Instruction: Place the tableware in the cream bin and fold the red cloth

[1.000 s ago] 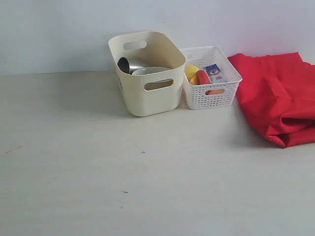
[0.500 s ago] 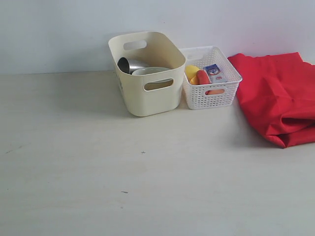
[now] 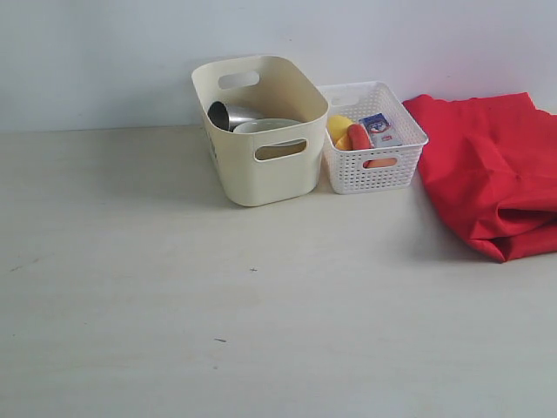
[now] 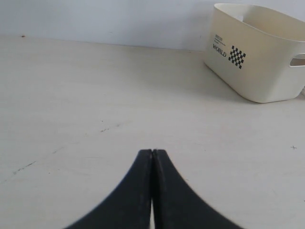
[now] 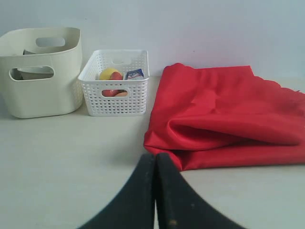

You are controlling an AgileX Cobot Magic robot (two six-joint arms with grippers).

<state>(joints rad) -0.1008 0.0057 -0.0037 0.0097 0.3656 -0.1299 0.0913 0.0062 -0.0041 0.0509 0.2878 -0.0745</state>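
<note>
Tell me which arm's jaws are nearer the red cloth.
Right. Its shut jaws sit just before the red cloth; the left jaws face the table, only the cream bin ahead.

One cream bin, one basket, one red cloth.

Bright, even, diffuse light fills every view, with no glare. The cream bin and red cloth cast faint, soft shadows on the table. The wall above the cloth glows pinkish. Detail is slightly soft.
</note>
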